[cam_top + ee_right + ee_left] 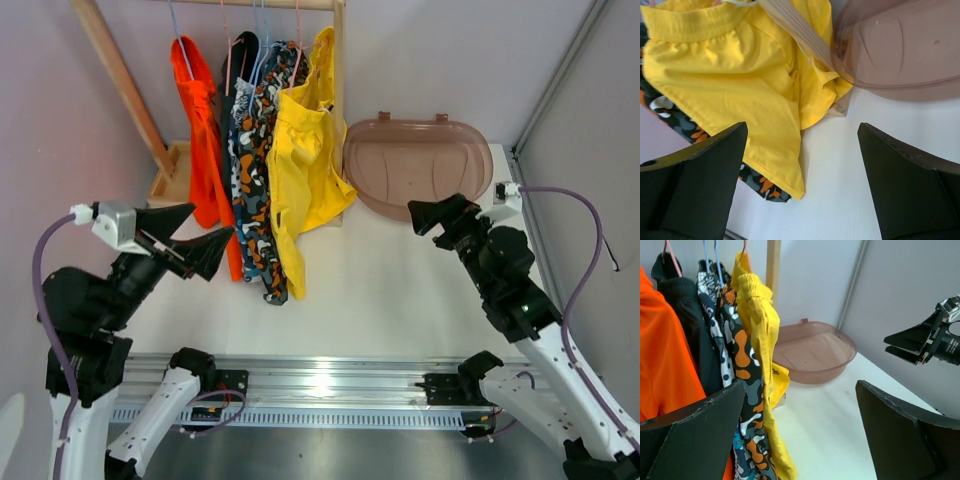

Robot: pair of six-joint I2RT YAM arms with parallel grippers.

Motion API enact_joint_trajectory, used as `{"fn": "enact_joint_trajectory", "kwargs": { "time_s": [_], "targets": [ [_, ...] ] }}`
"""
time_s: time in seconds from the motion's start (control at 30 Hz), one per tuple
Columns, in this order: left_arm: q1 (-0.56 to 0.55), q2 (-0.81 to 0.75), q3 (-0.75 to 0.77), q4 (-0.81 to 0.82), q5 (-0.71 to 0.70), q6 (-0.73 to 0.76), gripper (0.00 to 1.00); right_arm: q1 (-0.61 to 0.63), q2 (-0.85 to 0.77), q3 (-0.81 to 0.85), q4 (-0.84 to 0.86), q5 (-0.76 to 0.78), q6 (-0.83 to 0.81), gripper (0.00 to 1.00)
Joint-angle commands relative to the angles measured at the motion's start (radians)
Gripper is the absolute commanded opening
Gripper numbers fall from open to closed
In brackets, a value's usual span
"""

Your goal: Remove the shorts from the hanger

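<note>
Hanging side by side from the wooden rack (338, 60) are all five garments. The bright orange shorts (203, 140) are at its left end. The black shorts (243, 50), camouflage shorts (248, 170) and teal print shorts (268, 278) are bunched at its middle. The yellow shorts (305, 170) hang against its right post. A brown basin (415, 170) lies on the worktop (400, 290) just right of the rack. The left claw (212, 220) hovers in front of the rack's left half, near the orange hem, fingers spread wide and empty. The right claw (425, 215) hovers right of the rack, near the basin, likewise released.
</note>
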Motion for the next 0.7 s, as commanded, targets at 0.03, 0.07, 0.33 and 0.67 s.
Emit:
{"fn": "enact_joint_trajectory", "kwargs": {
  "time_s": [0.03,0.07,0.33,0.67],
  "targets": [
    [-0.023,-0.095,-0.018,0.054,0.119,-0.021,0.99,0.106,-0.055,0.014,-0.091,0.157,0.045,0.99],
    [-0.031,-0.098,-0.03,0.073,0.159,-0.013,0.99,0.127,-0.053,0.032,-0.128,0.188,0.058,1.0],
    [-0.052,-0.199,-0.066,0.178,0.014,-0.168,0.99,0.406,-0.029,0.132,-0.284,0.442,0.088,1.0],
    [-0.052,0.296,0.361,-0.076,-0.164,0.019,0.99,0.724,0.013,0.184,-0.427,0.737,0.162,0.99]
  ]
}}
